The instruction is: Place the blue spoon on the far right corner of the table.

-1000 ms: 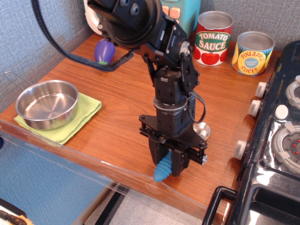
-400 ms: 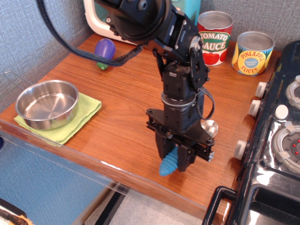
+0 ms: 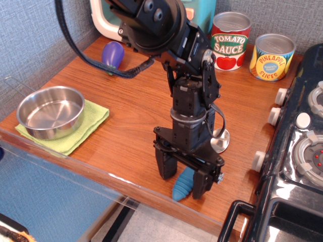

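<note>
The blue spoon (image 3: 184, 184) lies on the reddish-brown wooden table (image 3: 136, 101) near its front edge. Its ribbed blue handle points toward the clear plastic strip. Its silver bowl (image 3: 220, 142) shows behind the arm. My gripper (image 3: 183, 175) points straight down over the handle. Its two black fingers (image 3: 165, 165) stand apart on either side of the handle, open around it and not pressing it.
A steel bowl (image 3: 50, 111) sits on a green cloth (image 3: 93, 118) at the left. A purple toy eggplant (image 3: 112, 53) lies at the back left. Tomato sauce (image 3: 229, 40) and pineapple (image 3: 272, 56) cans stand at the back. A black toy stove (image 3: 298, 151) fills the right.
The fingers were shut on the blue handle and have spread apart. The spoon has been let go and lies on the table.
</note>
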Robot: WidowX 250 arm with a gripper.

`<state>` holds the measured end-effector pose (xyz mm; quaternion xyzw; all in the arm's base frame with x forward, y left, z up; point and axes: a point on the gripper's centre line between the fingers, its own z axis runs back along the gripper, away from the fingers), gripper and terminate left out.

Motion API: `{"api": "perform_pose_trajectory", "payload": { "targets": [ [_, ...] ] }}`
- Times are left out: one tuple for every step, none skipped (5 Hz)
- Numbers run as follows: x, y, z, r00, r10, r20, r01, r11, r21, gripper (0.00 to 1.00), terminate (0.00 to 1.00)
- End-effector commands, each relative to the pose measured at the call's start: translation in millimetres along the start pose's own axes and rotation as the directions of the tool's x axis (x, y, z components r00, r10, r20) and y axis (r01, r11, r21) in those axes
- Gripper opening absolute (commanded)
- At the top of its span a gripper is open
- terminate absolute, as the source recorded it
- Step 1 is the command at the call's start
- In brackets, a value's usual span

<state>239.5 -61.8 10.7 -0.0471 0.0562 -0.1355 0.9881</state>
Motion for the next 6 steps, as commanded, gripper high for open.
{"api": "perform_pose_trajectory", "payload": {
  "targets": [
    [-43.5,9.9,101.9,0.970,-0.208,0.126,0.181,0.963,0.198,1.00,0.00],
    [-68.6,20.3,137.0,0.970,-0.198,0.140,0.165,0.962,0.217,1.00,0.00],
    [-81.2,35.8,127.7,0.984,-0.148,0.097,0.128,0.974,0.186,1.00,0.00],
    [-91.3,50.9,122.4,0.993,-0.086,0.081,0.072,0.984,0.163,1.00,0.00],
    [-98.4,63.9,123.8,0.996,-0.048,0.075,0.034,0.985,0.171,1.00,0.00],
    [-98.4,63.9,123.8,0.996,-0.048,0.075,0.034,0.985,0.171,1.00,1.00]
  ]
}}
